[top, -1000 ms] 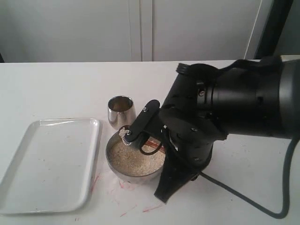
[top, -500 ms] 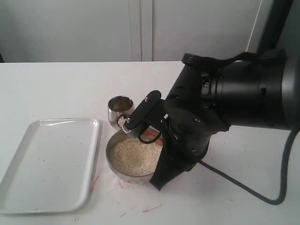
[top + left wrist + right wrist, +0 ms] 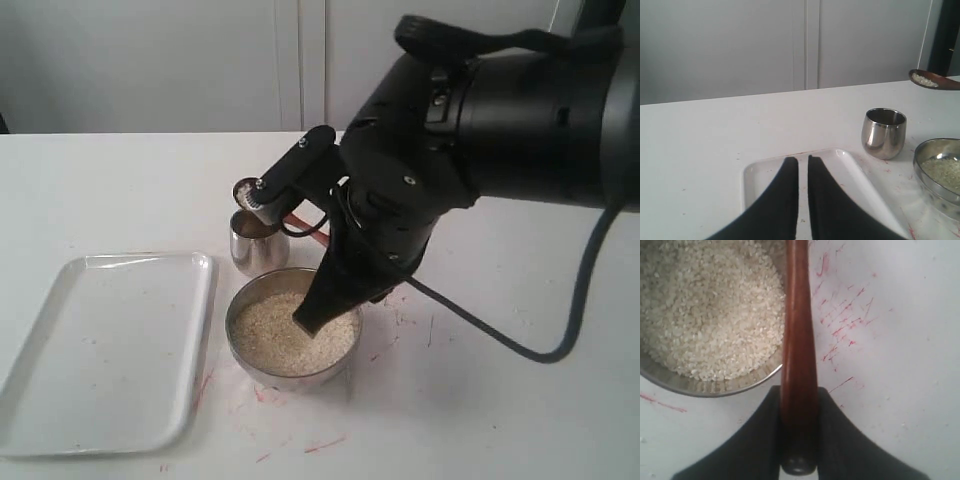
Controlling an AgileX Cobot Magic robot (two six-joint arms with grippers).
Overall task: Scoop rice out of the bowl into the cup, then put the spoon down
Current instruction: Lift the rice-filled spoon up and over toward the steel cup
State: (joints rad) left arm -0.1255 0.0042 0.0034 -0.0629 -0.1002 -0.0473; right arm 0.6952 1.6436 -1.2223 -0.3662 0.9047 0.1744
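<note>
My right gripper (image 3: 799,390) is shut on the handle of the reddish-brown spoon (image 3: 797,335), held in the air over the near edge of the steel bowl (image 3: 232,318). The bowl holds a bed of rice (image 3: 285,335). In the left wrist view the spoon's head (image 3: 931,80) carries some grains and hangs higher than the small steel cup (image 3: 883,134), off to one side. The cup (image 3: 258,250) stands just behind the bowl. Part of the spoon's handle (image 3: 305,224) shows under the black arm. My left gripper (image 3: 803,161) is slightly open and empty, above the white tray (image 3: 860,172).
The white rectangular tray (image 3: 100,350) lies left of the bowl. Red marks are scattered on the white table around the bowl. A black cable (image 3: 520,345) trails from the right arm over the table. A pale wall stands behind the table.
The right arm has risen and swung back, lifting the spoon out of the bowl and towards the cup. The left gripper has not moved.
</note>
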